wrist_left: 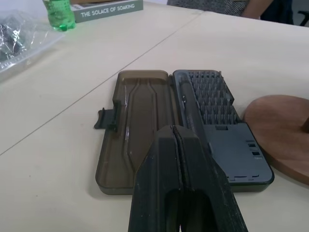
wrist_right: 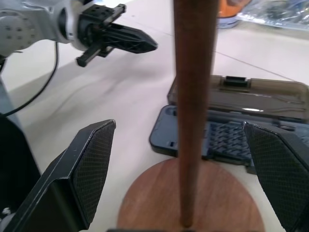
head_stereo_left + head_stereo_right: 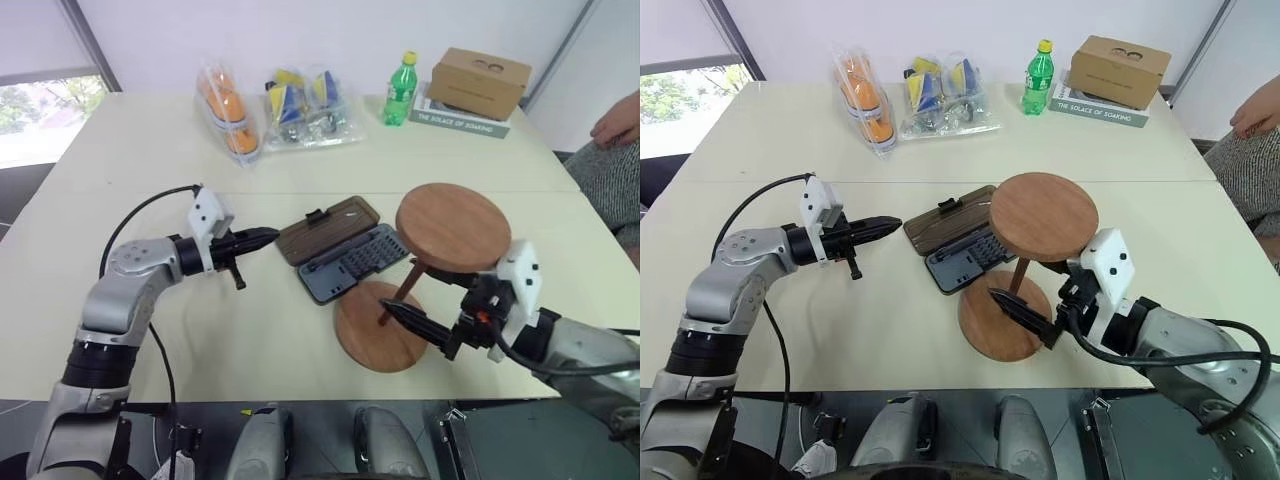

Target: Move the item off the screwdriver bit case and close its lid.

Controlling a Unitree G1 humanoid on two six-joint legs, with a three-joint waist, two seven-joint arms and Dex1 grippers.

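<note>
The stand (image 3: 420,270) sits upright on the counter (image 3: 150,150) just beside the open case (image 3: 352,262) (lid (image 3: 328,228) flat), right pincer (image 2: 181,169) spread around its rod, left pincer (image 3: 268,236) pressed together near the lid.

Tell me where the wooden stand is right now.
In the head views the wooden stand stands upright on the table, right of centre beside the open bit case, its rod between the open right gripper's fingers.

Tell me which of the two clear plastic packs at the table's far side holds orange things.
The left clear pack, holding orange round things; the pack beside it holds blue and yellow pieces.
</note>
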